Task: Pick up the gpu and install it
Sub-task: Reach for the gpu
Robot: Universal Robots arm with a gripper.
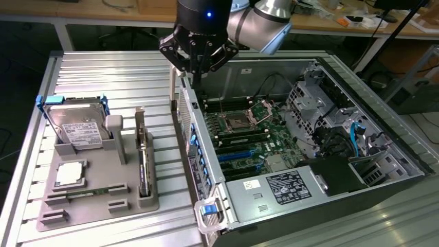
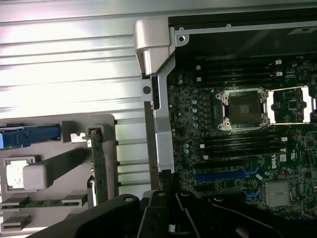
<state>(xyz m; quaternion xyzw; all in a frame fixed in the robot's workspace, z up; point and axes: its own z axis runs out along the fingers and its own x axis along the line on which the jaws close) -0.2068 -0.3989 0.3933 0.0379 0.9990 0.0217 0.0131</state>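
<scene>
Tool (image 1: 198, 73) hangs over the case wall (image 1: 200, 154); gpu (image 1: 143, 164) stands in gray holder (image 1: 96, 204).

Ribbed metal table (image 1: 103, 72), seemingly matt plastic holder (image 1: 92, 208).

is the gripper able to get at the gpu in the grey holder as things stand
Probably yes. The gpu stands edge-on in the grey holder, its top edge bare. The gripper hangs over the wall of the computer case, apart from the card, with nothing between them.
</scene>
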